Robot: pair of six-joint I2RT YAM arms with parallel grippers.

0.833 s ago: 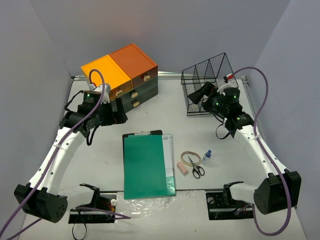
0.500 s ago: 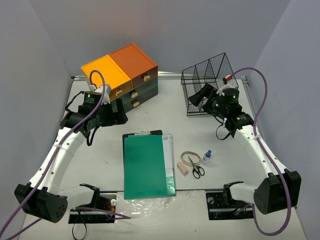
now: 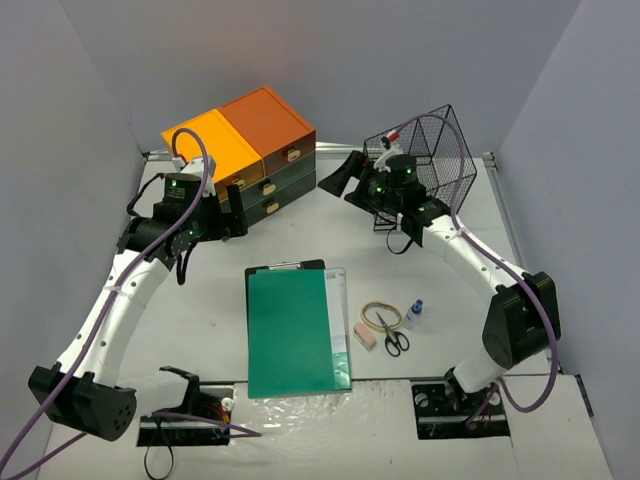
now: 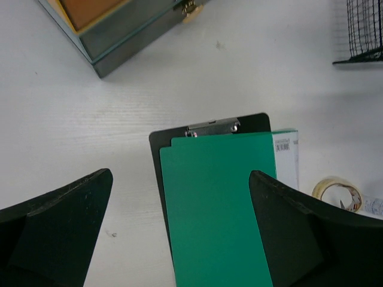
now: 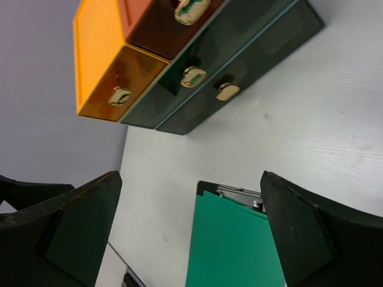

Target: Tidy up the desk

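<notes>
The desk (image 3: 300, 235) is a white tabletop. A green folder (image 3: 295, 330) lies on a black clipboard (image 3: 285, 268) at its middle. My left gripper (image 3: 236, 216) hangs open just left of the drawer unit's front, nothing between its fingers. In the left wrist view the folder (image 4: 221, 203) lies on the desk below the open left gripper (image 4: 179, 230). My right gripper (image 3: 345, 178) is open and empty above the desk, between the drawer unit and the wire basket. In the right wrist view the right gripper (image 5: 191, 236) frames the clipboard's top and the folder (image 5: 233, 245).
An orange-topped drawer unit (image 3: 245, 150) stands at the back left, a black wire basket (image 3: 435, 150) at the back right. Right of the folder lie a tape roll (image 3: 380, 315), scissors (image 3: 393, 337), an eraser (image 3: 365, 337) and a small bottle (image 3: 413, 315).
My right arm has swung left from the basket's front into the gap beside the drawer unit. The left gripper has shifted slightly toward the drawers. Both stay open.
</notes>
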